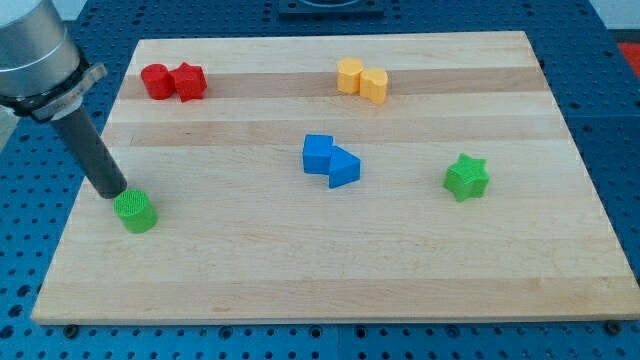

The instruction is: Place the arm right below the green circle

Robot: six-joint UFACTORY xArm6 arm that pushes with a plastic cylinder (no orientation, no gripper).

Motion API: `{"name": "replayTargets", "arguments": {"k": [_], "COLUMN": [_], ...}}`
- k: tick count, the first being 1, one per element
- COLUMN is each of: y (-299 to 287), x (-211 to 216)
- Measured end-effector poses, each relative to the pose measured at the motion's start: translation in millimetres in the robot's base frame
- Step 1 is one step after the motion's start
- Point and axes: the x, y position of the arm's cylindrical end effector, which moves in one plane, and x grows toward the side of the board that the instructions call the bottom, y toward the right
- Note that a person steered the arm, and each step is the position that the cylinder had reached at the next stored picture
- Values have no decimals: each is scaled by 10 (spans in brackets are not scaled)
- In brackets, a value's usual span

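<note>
So here's the setup: a pale wooden board [300,270] sitting on a blue perforated table [620,120], with small plastic blocks scattered around on it. My tip [110,192], the bottom end of the straight dark rod, is down at the board's left side, and it sits right at the upper-left edge of the green circle block [135,211], a short ribbed green cylinder. They look like they're touching or as good as touching, hard to call from this angle. So the tip is above and slightly left of the green circle in the view, not under it. There's no pincer on this arm at all, just the rod, so nothing to report about open or closed. As for everything else: two red blocks [173,81] are pressed together near the top left corner, shapes a bit too chunky to pin down. Two yellow-orange blocks [362,79] are touching each other near the top middle. A blue cube [318,153] and a blue triangle-ish wedge [344,167] sit against each other around the centre. A green star block [466,177] is off on its own at the right, well apart from the rest.
</note>
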Motion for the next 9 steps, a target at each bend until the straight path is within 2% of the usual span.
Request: {"name": "replayTargets", "arguments": {"k": [2,4,5,6,7,9], "y": [206,1253,1251,859,251,53], "x": [43,315,287,-130,-165,811]}}
